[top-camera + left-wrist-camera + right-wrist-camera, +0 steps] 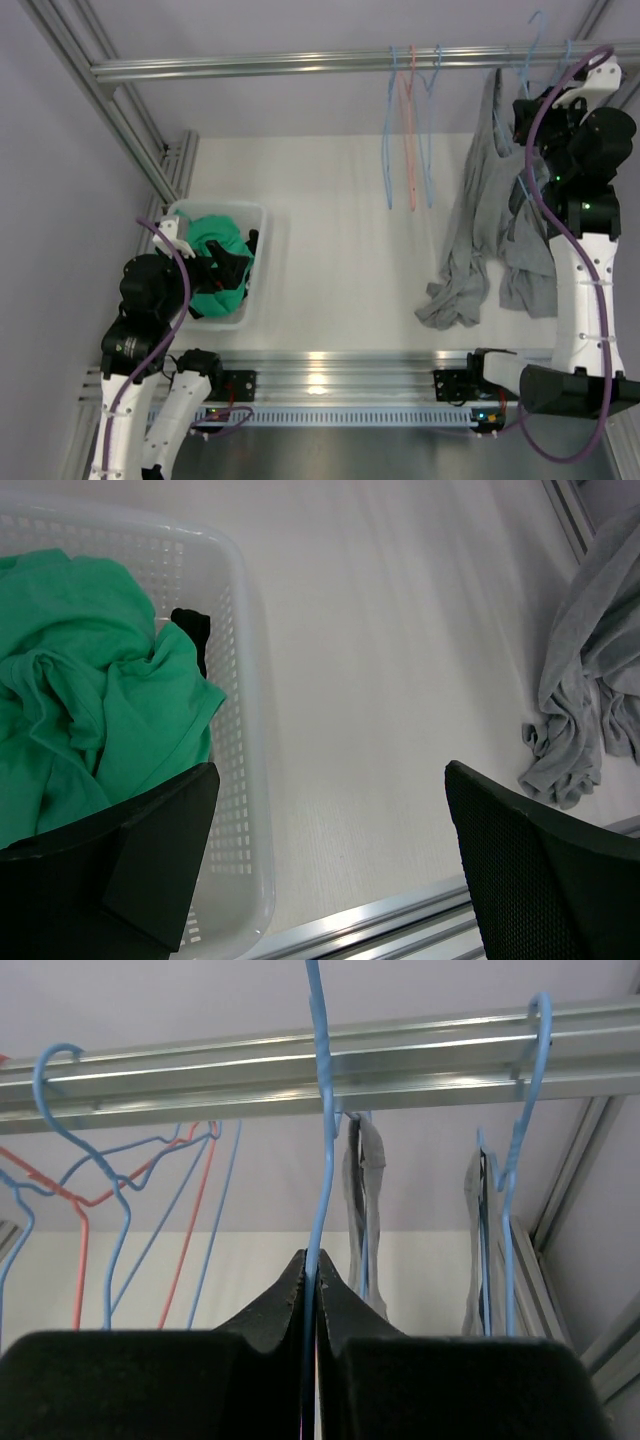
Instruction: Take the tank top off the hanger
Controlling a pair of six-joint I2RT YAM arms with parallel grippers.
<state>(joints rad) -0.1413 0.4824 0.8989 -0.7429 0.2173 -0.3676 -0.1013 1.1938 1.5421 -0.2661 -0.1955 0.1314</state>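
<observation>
Right gripper (pixel 310 1272) clenched on blue hanger (pixel 322 1110), left gripper (pixel 330 772) released; thin wire could slip if the grey tank top (pixel 470 240) snags

The tank top (pixel 465 260) is plain grey. The wire hanger (pixel 322 1110) is light blue, a neighbour hanger (pixel 408 130) salmon red. The white basket (pixel 245 680), patterned with small holes, holds a green garment (pixel 90 710) and something black (pixel 192 630), possibly cloth.
</observation>
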